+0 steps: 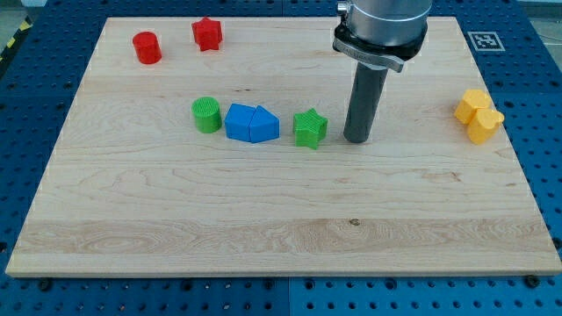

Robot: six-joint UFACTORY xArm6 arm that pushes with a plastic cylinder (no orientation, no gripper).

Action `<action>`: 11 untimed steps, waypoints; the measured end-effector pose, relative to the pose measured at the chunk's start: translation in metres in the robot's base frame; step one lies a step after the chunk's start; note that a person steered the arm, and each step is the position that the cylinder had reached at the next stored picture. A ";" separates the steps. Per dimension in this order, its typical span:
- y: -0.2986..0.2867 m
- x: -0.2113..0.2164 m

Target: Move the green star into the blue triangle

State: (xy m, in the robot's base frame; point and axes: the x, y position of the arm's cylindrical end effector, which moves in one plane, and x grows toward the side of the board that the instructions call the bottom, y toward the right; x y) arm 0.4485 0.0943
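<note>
The green star (310, 127) lies near the middle of the wooden board (263, 219). The blue triangle (266, 125) lies just to its left, a small gap apart, and touches a blue cube (239, 122) on its own left side. My tip (357, 138) rests on the board just right of the green star, a short gap away and not touching it. The rod rises from there to the arm's grey housing at the view's top.
A green cylinder (207, 115) stands left of the blue cube. A red cylinder (147, 47) and a red star (207, 34) sit at the top left. Two yellow blocks (478, 115) sit together at the right edge.
</note>
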 end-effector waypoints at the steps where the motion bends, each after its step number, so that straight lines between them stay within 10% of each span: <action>1: -0.014 0.000; 11: -0.041 -0.013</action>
State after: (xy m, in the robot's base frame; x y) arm 0.4359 0.0533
